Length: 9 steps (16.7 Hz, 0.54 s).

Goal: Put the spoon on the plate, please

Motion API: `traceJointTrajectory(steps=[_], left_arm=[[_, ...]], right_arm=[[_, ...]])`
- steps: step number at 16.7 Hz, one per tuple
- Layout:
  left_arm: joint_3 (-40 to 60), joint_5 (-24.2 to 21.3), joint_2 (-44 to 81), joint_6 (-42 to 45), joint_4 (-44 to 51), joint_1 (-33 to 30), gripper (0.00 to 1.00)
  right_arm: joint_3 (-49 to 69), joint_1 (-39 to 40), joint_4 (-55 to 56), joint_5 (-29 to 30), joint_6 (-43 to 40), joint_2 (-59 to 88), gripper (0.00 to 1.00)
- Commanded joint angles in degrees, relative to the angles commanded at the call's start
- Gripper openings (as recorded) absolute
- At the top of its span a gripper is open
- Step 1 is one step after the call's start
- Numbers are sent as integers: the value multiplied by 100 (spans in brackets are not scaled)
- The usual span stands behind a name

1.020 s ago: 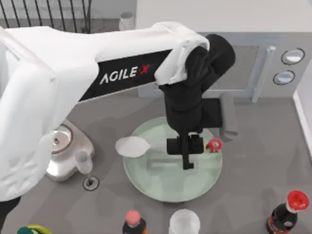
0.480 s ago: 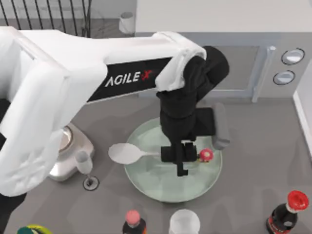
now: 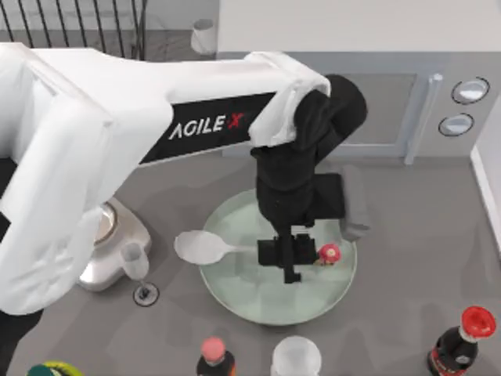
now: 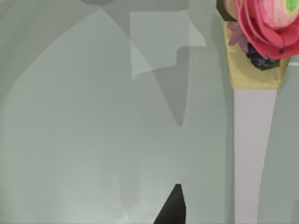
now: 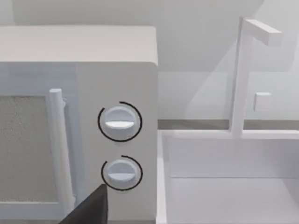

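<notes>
Grey tabletop; left gripper (image 3: 290,262) seemingly clamps smooth white spoon (image 3: 205,246) over glossy mint plate (image 3: 258,298).

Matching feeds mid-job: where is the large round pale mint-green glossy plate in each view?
Top view: the plate lies at table centre, under the left gripper.
Left wrist view: its pale green surface spreads across the picture.
Right wrist view: the right gripper faces the white microwave's round dials, also at the top view's right.
Shared landmark: the small pink flower-shaped item on the plate.
</notes>
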State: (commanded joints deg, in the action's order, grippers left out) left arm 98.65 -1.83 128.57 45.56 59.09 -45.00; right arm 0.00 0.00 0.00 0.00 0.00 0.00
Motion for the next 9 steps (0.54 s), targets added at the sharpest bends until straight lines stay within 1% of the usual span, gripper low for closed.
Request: traceJointTrajectory(steps=[3, 4, 9], left_arm=[[0, 0, 0, 0, 0, 0, 98], [0, 0, 0, 0, 0, 0, 100], [0, 0, 0, 0, 0, 0, 100]], right_arm=[[0, 0, 0, 0, 0, 0, 100], [0, 0, 0, 0, 0, 0, 100], [0, 0, 0, 0, 0, 0, 100]])
